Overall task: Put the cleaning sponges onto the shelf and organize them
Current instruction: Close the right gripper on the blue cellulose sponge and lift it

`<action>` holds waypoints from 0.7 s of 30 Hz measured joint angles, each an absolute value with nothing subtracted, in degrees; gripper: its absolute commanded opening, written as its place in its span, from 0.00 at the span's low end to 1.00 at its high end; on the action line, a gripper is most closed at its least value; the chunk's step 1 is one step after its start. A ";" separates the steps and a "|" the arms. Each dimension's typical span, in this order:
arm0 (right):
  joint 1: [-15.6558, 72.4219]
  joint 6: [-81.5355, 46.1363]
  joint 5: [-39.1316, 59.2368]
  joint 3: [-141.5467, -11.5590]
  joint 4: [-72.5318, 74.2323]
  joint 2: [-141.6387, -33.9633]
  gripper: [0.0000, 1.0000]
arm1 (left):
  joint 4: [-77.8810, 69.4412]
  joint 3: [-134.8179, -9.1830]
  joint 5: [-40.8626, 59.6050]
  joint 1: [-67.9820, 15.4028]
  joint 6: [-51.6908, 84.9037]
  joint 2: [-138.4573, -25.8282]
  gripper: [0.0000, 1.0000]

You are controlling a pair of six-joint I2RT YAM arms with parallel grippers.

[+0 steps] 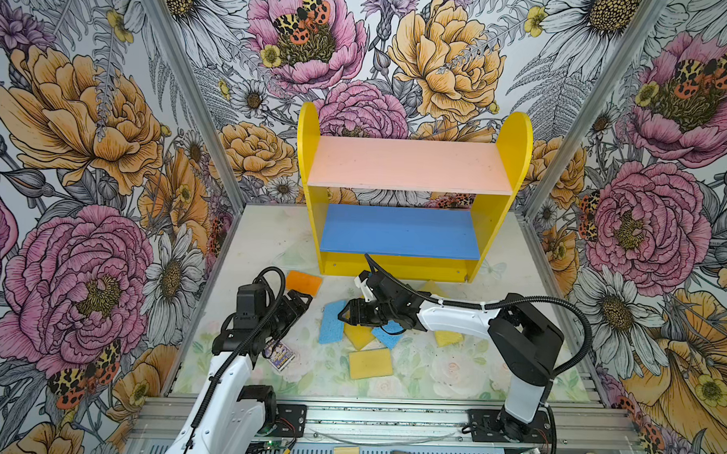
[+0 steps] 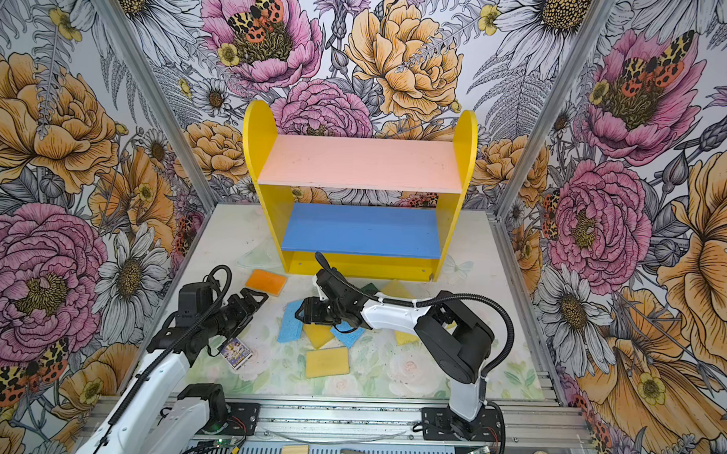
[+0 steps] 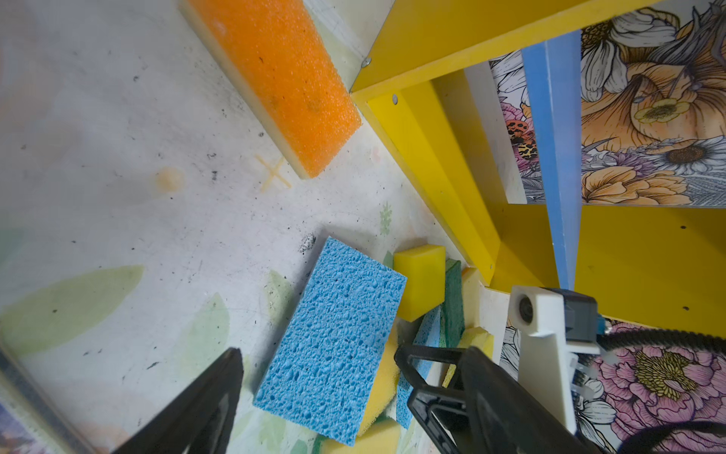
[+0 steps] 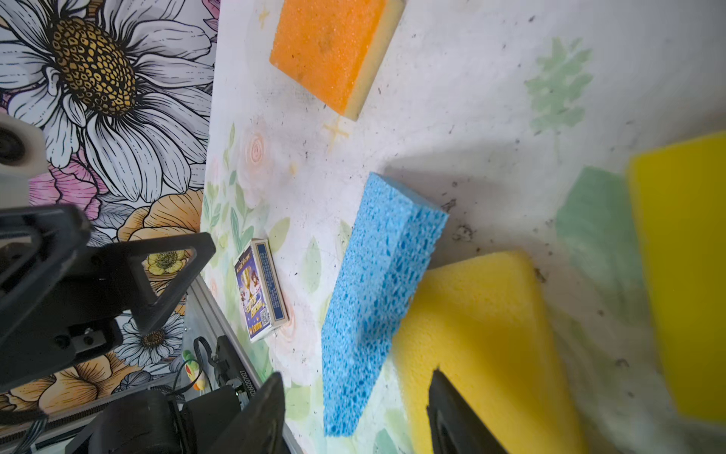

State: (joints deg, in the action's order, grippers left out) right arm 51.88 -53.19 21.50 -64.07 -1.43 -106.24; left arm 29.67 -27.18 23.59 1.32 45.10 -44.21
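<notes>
The left tool [image 1: 304, 301] hangs released, and the right tool [image 1: 343, 314], jaws apart over the light blue sponge [image 1: 332, 324] at 7 o'clock from the shelf [image 1: 393, 267], should probably straddle it alone, sparing the yellow sponge [image 1: 360, 337] touching it.

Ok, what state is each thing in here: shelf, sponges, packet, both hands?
shelf: upright, both boards bare.
orange sponge: flat on table, alone.
long blue sponge: tilted, propped on middle yellow sponge.
front yellow sponge: flat, alone.
card packet: closed, lying flat.
left hand: open, empty.
right hand: open above long blue sponge.
</notes>
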 measured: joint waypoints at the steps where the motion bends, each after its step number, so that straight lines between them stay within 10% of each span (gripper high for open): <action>1: 52.01 -53.36 21.54 -64.58 -1.13 -106.87 0.59 | 29.65 -27.18 23.70 1.32 45.10 -44.10 0.89; 21: 52.60 -56.60 23.16 -69.60 2.22 -115.37 0.26 | 29.54 -27.07 24.80 1.32 45.08 -43.22 0.89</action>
State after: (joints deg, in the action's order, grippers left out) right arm 52.60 -56.60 23.16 -69.60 2.22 -115.37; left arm 29.54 -27.07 24.80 1.32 45.08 -43.22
